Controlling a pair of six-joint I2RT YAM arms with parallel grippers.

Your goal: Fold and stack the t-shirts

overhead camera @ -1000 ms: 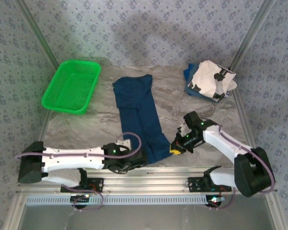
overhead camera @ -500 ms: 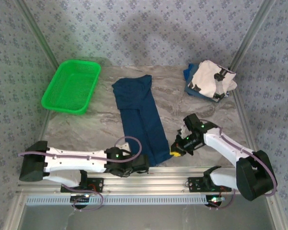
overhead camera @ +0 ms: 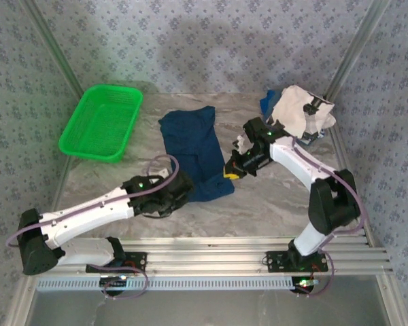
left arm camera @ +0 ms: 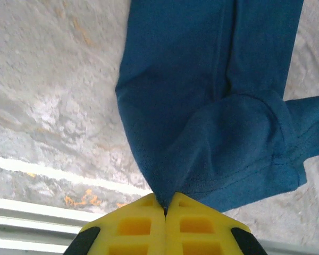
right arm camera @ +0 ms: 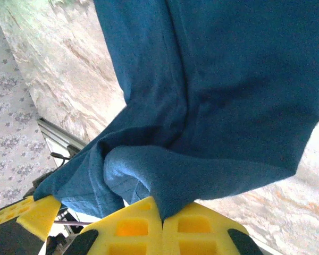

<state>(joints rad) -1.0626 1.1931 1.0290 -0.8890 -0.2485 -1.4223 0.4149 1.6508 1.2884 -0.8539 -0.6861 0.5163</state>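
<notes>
left end effector and right end effector are each pinched tight on the near hem of the dark navy blue cloth t-shirt, mid grey marble desk. white cloth t-shirt with black marks sits in the far right corner.

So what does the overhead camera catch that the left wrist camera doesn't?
From above: the green basket, the pile of other shirts at the far right corner, and the right gripper. From the left wrist: the left gripper up close, shut on a pinch of cloth, with the hem stitching clear. Both show the blue shirt on the marbled table.
</notes>
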